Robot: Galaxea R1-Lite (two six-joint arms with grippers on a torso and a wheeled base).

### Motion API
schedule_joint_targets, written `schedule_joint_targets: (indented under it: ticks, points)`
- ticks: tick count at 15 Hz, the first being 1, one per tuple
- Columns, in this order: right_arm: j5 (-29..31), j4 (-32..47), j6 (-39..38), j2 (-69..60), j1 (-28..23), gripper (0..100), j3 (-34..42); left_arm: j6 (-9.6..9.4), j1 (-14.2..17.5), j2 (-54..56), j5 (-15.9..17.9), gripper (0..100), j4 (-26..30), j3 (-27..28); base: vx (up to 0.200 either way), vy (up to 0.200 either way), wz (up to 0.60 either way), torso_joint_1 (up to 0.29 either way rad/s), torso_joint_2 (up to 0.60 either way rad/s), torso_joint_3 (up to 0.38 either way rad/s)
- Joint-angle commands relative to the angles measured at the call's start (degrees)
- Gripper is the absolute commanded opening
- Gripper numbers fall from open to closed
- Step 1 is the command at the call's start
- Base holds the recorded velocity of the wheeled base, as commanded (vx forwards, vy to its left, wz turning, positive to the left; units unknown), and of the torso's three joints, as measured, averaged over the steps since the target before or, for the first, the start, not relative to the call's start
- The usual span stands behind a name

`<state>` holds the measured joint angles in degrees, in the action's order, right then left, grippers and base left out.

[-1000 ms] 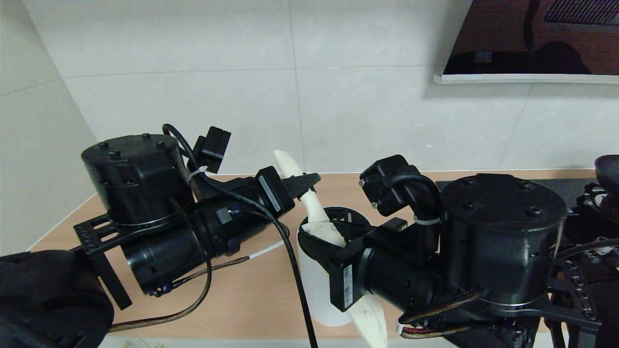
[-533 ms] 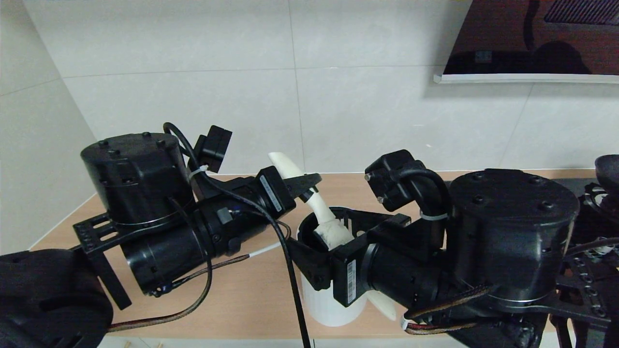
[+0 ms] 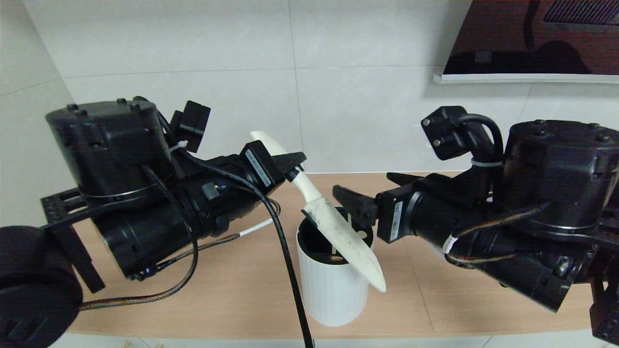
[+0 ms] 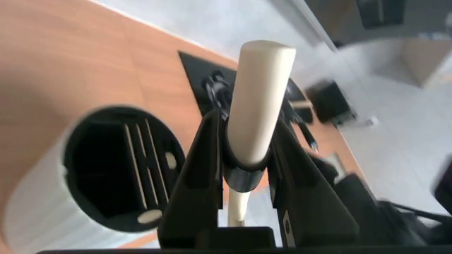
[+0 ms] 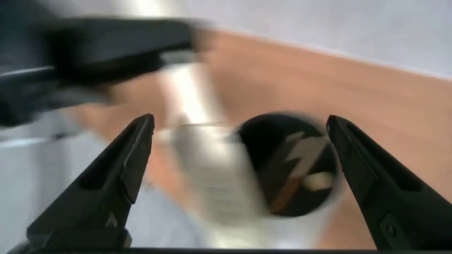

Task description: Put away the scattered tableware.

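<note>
Knife-stowing step: left claw (image 3: 293,167) clenched on knife (image 3: 338,237) handle, blade tilted over holder (image 3: 331,295), tip looks outside rim. Right claw (image 3: 363,184) released beside holder. Next, probably: straighten blade, lower in.

Head camera looks forward-down at counter (image 3: 232,290); both wrist cameras close above holder (image 3: 333,295), shared across views

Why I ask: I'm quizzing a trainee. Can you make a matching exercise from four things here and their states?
Things: 1 left hand; 2 right hand; 3 knife; 4 white holder.
States: a upright on the counter; b open, empty; c tilted, blade down; d shut on the knife handle.
Pairs: 1-d; 2-b; 3-c; 4-a.
</note>
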<state>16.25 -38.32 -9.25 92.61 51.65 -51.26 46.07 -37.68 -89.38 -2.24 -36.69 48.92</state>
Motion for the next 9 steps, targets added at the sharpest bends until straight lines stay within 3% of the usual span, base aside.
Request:
schedule_joint_targets:
  ticks: [1,4,6,7,8,9]
  points:
    - [-0.34,-0.01,0.29,-1.47,-4.19,100,-0.95,-2.56,0.24,2.72,-2.68,0,2.94,2.93,0.000,0.000,0.00,0.000,0.00,0.000]
    - [-1.57,-0.01,0.46,-1.29,-6.48,100,-1.21,-9.24,0.24,3.60,-9.80,0,6.64,5.92,0.000,0.000,0.00,0.000,0.00,0.000]
    - [-1.57,-0.01,0.46,-1.12,-6.56,100,-1.12,-13.20,0.06,4.65,-10.50,0,7.43,6.10,0.000,0.000,0.00,0.000,0.00,0.000]
    - [-1.57,-0.01,0.46,-1.12,-6.56,100,-1.12,-13.20,0.06,4.65,-10.50,0,7.43,6.10,0.000,0.000,0.00,0.000,0.00,0.000]
    - [-1.57,-0.01,0.46,-0.94,-6.65,100,-1.03,-17.06,-1.08,4.65,-12.26,0,6.90,5.84,0.000,0.000,0.00,0.000,0.00,0.000]
    - [-1.57,-0.01,0.46,-0.85,-6.65,100,-1.03,-18.38,-3.10,4.39,-14.19,0,6.99,5.75,0.000,0.000,0.00,0.000,0.00,0.000]
